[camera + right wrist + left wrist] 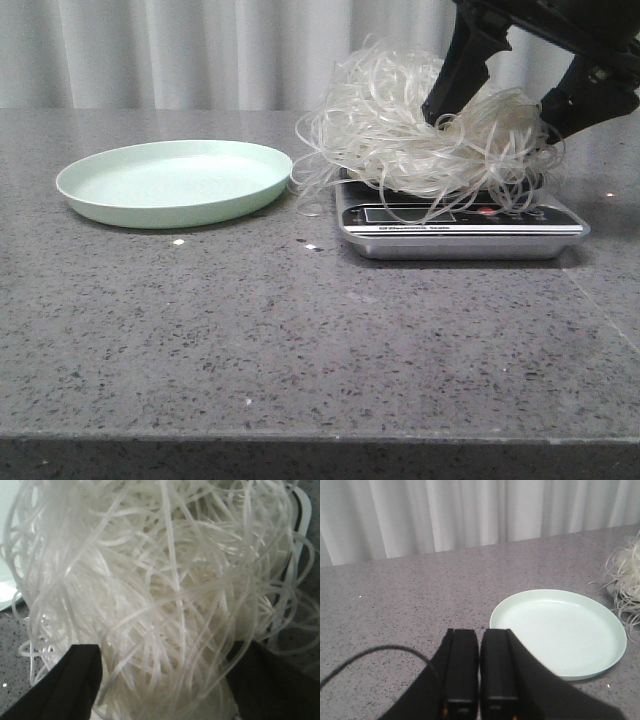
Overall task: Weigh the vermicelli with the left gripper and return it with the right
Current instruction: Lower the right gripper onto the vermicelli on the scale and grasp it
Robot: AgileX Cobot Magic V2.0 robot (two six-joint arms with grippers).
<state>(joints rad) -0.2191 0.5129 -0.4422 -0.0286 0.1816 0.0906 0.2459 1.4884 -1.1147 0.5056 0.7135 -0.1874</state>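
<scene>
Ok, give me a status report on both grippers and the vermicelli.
Left gripper shut, empty, near the plate. Right gripper open, fingers astride the vermicelli. Vermicelli heaped on the scale. Path to plate looks unobstructed.

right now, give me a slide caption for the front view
Right gripper open around the vermicelli heaped on the kitchen scale, pale green plate empty beside it.

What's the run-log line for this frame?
left gripper shut, empty | right gripper open around translucent white vermicelli heap | heap on silver digital scale | pale green round plate bare
</scene>
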